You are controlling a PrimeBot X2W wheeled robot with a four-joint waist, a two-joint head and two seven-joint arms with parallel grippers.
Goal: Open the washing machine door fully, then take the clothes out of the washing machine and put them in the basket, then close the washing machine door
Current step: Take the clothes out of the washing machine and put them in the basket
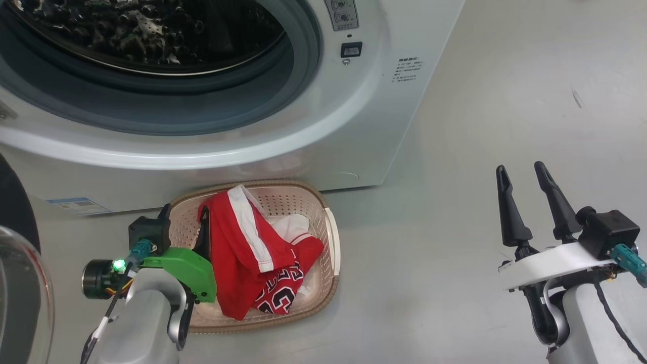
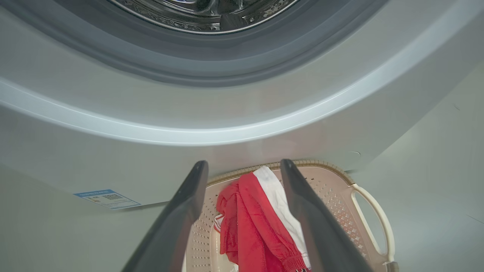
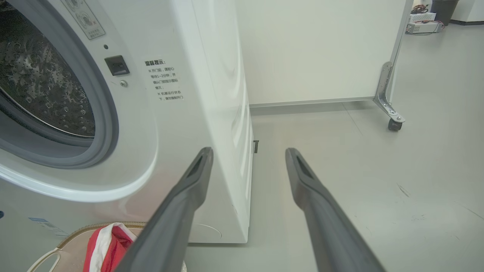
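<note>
Left gripper [image 2: 244,166] spread wide over basket [image 1: 283,183], lower centre, clothes [image 1: 237,263] lying inside; right gripper [image 1: 520,174] wide too, lower right, above floor [image 1: 455,227].

A pale grey floor [image 3: 378,170], scuffed with a few dark marks [image 1: 576,97], ran back to a white partition panel [image 3: 314,49] standing on a metal bracket with a small black caster [image 3: 394,124], beyond which a white box trailing cables [image 3: 421,17] sat beside a dark bin [image 3: 444,7].
</note>
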